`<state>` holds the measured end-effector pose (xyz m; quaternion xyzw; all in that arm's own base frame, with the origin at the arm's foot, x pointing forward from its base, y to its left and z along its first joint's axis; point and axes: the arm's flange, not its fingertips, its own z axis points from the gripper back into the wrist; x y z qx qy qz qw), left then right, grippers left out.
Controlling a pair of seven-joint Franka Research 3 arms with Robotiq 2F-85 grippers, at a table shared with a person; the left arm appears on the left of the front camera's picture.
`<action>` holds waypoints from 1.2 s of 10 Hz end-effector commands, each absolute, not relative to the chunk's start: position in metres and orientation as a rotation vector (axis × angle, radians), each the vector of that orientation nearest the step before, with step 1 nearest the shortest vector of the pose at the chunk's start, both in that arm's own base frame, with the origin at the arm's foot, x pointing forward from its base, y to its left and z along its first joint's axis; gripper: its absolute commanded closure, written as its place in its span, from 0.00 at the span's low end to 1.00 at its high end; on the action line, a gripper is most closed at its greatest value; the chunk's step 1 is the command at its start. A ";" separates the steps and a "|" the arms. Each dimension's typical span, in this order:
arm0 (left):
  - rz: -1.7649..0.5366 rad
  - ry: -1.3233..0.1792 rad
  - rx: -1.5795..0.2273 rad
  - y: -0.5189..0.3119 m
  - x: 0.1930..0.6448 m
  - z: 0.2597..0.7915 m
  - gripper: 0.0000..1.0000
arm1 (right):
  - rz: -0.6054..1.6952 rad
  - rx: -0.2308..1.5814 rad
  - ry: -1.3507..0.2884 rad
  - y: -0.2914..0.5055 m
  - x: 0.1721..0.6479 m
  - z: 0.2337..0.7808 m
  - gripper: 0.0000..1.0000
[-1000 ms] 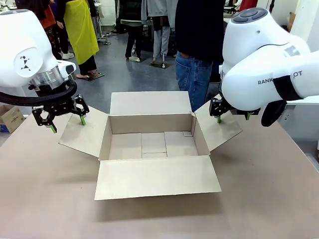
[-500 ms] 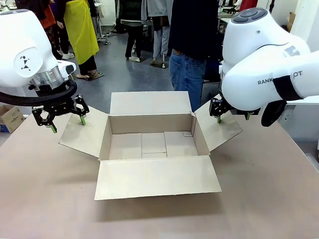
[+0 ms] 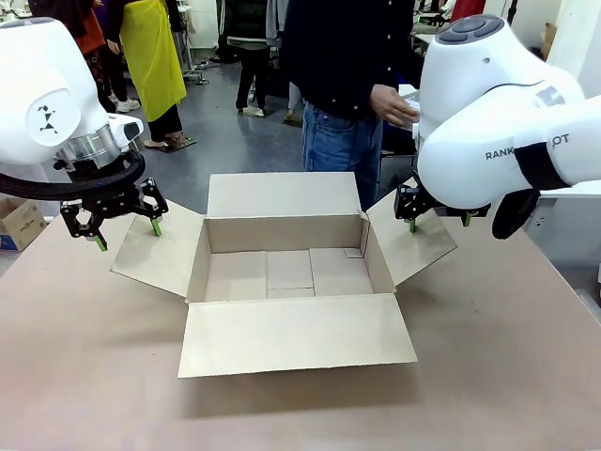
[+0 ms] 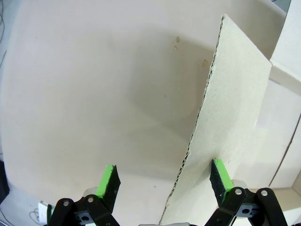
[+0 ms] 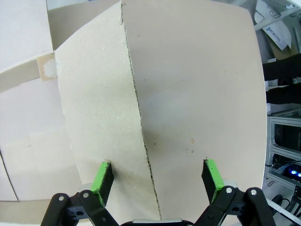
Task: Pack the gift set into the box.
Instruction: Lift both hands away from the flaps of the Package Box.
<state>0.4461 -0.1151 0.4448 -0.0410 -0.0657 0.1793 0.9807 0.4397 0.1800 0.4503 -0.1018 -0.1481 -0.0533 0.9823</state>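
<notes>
The box (image 3: 282,233), a wide brown carton, lies open at mid-table with all four flaps spread and nothing inside. My left gripper (image 3: 128,235) is open astride the edge of the left flap (image 3: 155,249), which rises between its green pads (image 4: 109,178) in the left wrist view as the flap (image 4: 230,117). My right gripper (image 3: 439,224) is open the same way over the right flap (image 3: 413,249), its broad face seen in the right wrist view. A person's hand (image 3: 390,101) holds something pale, mostly hidden behind my right arm; I cannot tell whether it is the gift set.
The person (image 3: 343,85) stands at the table's far edge behind the box. A small printed carton (image 3: 19,221) sits off the table at far left. Bare tabletop (image 3: 300,413) stretches in front of the box's near flap.
The person has stepped left along the far edge and raised a hand with something pale toward my right arm. Both arms and the box have stayed still.
</notes>
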 end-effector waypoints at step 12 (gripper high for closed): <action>0.376 -0.134 -0.067 -0.115 0.445 0.447 0.00 | -0.111 -0.223 -0.306 0.179 0.441 0.453 0.00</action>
